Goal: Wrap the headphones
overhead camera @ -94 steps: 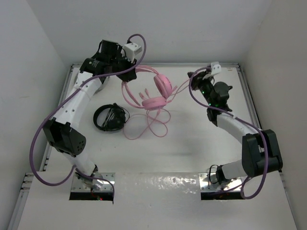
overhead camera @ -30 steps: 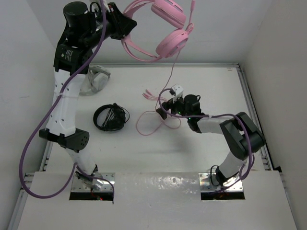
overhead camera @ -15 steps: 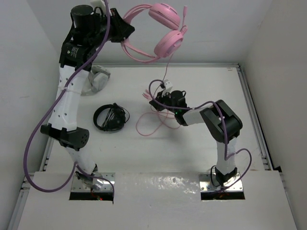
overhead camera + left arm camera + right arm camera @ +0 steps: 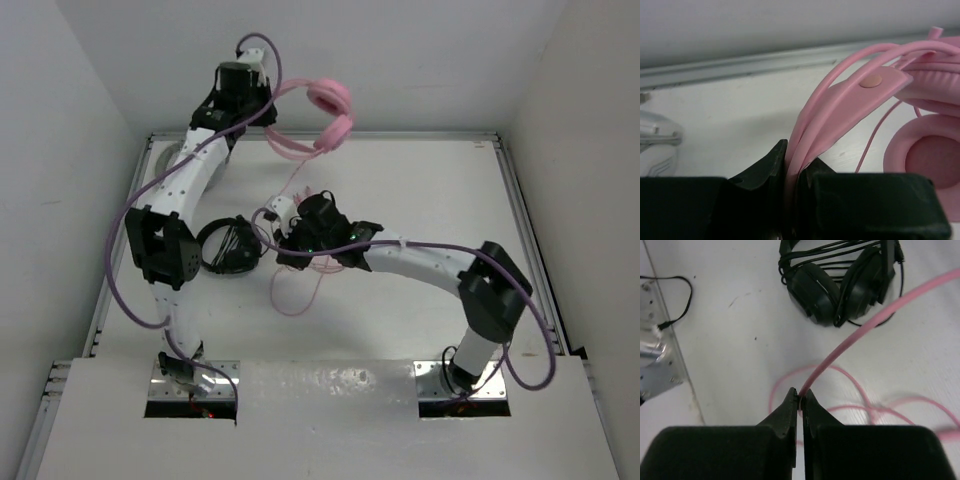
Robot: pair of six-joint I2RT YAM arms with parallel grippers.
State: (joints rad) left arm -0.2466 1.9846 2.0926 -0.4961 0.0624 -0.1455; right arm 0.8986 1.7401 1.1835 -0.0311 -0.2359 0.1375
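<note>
Top external: left gripper (image 4: 265, 116) clamps the headphones (image 4: 332, 110). Right gripper (image 4: 800, 396) pinches their loose cable (image 4: 865, 329) beside the black headphones (image 4: 230, 245). All the winding looks left to do.

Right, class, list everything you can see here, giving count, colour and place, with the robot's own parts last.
pink headphones: one, pink, held up above the table's far edge
cable: one, pink, looped on the table
black headphones: one, black, on the table, left of middle
white headphones: one, white-grey, far left, mostly hidden
table: one, white
left pincer: black, shut on the pink headphones
right pincer: black, shut on the cable
</note>
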